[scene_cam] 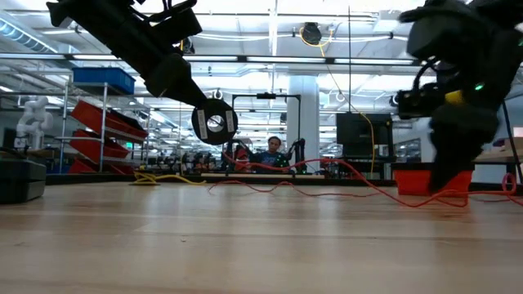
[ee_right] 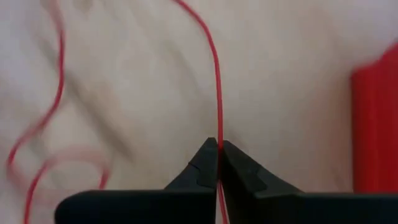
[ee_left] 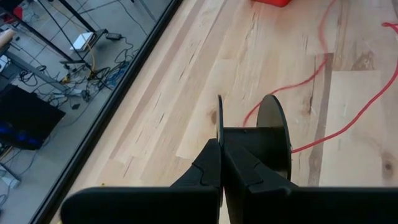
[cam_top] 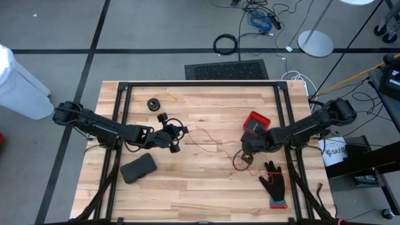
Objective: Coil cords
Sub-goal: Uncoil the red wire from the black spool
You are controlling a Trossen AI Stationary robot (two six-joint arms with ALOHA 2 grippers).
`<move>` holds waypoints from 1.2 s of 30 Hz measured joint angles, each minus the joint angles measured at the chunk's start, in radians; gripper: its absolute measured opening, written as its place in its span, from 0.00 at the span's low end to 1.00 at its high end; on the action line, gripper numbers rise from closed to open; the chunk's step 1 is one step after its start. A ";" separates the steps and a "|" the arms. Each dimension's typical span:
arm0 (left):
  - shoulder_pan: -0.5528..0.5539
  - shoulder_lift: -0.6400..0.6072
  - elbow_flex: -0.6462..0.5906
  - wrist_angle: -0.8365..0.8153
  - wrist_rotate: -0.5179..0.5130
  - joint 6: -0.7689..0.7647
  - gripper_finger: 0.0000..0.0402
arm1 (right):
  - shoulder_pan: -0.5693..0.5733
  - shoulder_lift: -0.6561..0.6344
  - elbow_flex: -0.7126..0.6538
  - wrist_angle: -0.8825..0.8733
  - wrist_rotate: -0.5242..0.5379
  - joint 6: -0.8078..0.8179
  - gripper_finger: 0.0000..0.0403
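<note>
Red cord (ee_right: 217, 93) pinched between right gripper (ee_right: 218, 163) fingertips, trailing across table.

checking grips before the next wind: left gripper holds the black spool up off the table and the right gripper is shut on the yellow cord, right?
Not quite. The right gripper is shut on the red cord, not a yellow one; the right wrist view shows the red strand pinched between its fingers. The rest stands: the left gripper holds the black spool above the table.

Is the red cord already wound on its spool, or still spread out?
Still spread out: the red cord lies in loose loops across the table, from the spool to the right gripper.
</note>
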 joint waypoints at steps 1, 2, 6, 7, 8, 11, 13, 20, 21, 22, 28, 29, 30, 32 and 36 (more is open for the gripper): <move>0.000 0.000 0.000 0.000 0.000 0.000 0.00 | 0.020 -0.007 0.015 -0.053 -0.027 0.018 0.00; 0.000 0.000 0.000 -0.001 0.000 0.000 0.00 | 0.040 -0.013 0.032 -0.108 -0.052 0.043 0.00; 0.000 0.000 0.000 -0.002 0.000 0.000 0.00 | 0.136 -0.040 0.110 -0.341 -0.155 0.156 0.00; 0.000 0.000 0.000 -0.002 0.000 0.000 0.00 | 0.161 -0.044 0.132 -0.393 -0.182 0.186 0.00; 0.000 0.000 0.000 -0.002 0.000 0.000 0.00 | 0.186 -0.046 0.155 -0.448 -0.204 0.214 0.00; 0.000 0.000 0.000 -0.002 0.000 -0.002 0.00 | 0.261 -0.047 0.227 -0.594 -0.261 0.307 0.00; 0.000 0.000 0.000 -0.002 0.000 -0.002 0.00 | 0.307 -0.047 0.275 -0.690 -0.291 0.375 0.00; 0.000 0.000 0.000 -0.001 0.000 -0.002 0.00 | 0.435 -0.048 0.414 -0.798 -0.303 0.537 0.02; 0.000 0.000 0.000 -0.001 0.000 -0.002 0.00 | 0.447 -0.048 0.428 -0.799 -0.288 0.549 0.04; 0.000 0.000 0.000 0.000 0.000 -0.003 0.00 | 0.456 -0.048 0.440 -0.800 -0.270 0.562 0.06; 0.000 0.000 0.000 0.010 -0.001 -0.003 0.00 | 0.491 -0.048 0.465 -0.805 -0.170 0.598 0.18; 0.000 0.000 0.000 0.010 -0.001 -0.003 0.00 | 0.494 -0.048 0.465 -0.804 -0.152 0.598 0.20; 0.000 0.000 0.000 0.010 -0.001 -0.003 0.00 | 0.494 -0.048 0.465 -0.804 -0.135 0.598 0.22; -0.001 0.000 0.000 0.010 -0.001 -0.003 0.00 | 0.495 -0.048 0.465 -0.804 -0.107 0.598 0.25; -0.001 0.000 0.000 0.011 -0.001 -0.003 0.00 | 0.495 -0.047 0.465 -0.771 -0.009 0.546 0.30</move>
